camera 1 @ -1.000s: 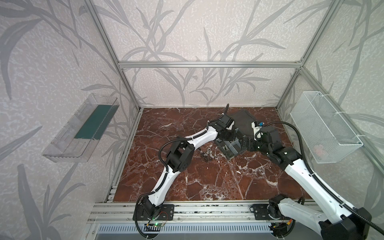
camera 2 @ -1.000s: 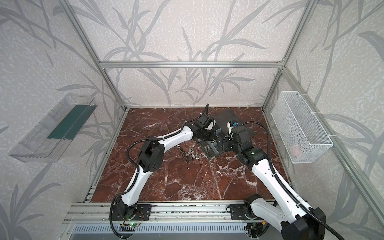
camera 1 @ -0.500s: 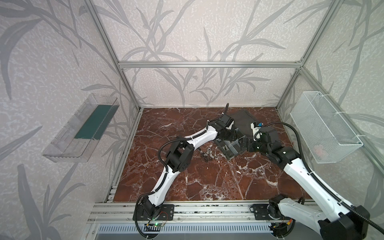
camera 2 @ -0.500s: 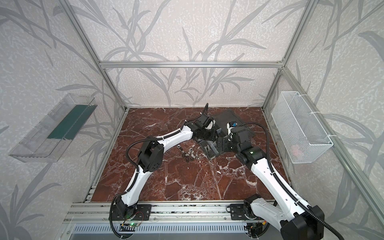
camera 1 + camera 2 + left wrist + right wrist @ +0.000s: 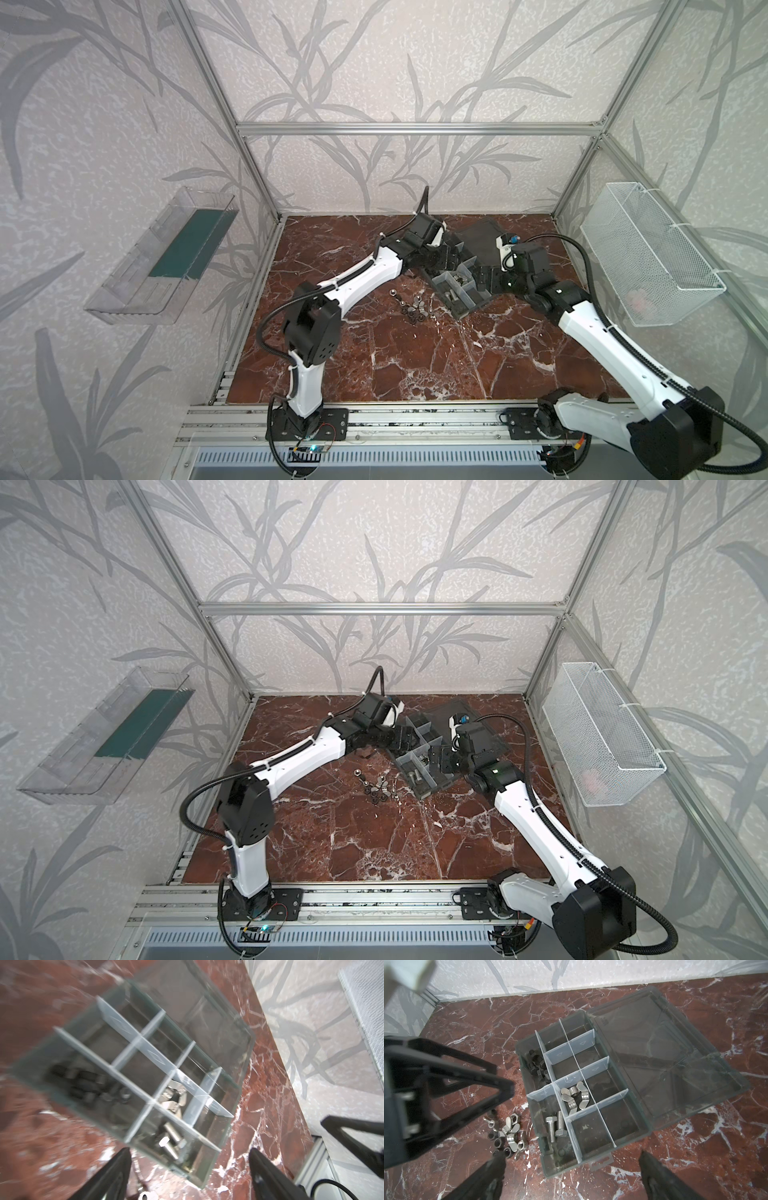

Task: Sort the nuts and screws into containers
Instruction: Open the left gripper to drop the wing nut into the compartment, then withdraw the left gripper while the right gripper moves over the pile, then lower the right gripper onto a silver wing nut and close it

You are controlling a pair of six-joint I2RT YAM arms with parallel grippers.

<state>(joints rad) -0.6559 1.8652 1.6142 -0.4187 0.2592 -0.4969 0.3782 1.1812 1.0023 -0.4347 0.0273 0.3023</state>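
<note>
Done: two screws (image 5: 555,1128) in one compartment of the containers (image 5: 618,1120), wing nuts (image 5: 574,1098) in the next, dark pieces (image 5: 536,1064) in a third.
Left to sort: loose nuts (image 5: 508,1136) heaped just beside the containers, toward the middle of the tabletop (image 5: 415,365).
Containers' place: near the far edge, right of middle.
Left end effector (image 5: 189,1150): apart, empty.
Right end effector (image 5: 572,1155): apart, empty.
Room: red-brown marble, aluminium frame, leaf-patterned walls.

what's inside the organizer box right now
The organizer box holds two silver screws in one compartment, silver wing nuts beside them, and dark pieces in a third. The rest look empty. In both top views the right arm hides part of it.
</note>
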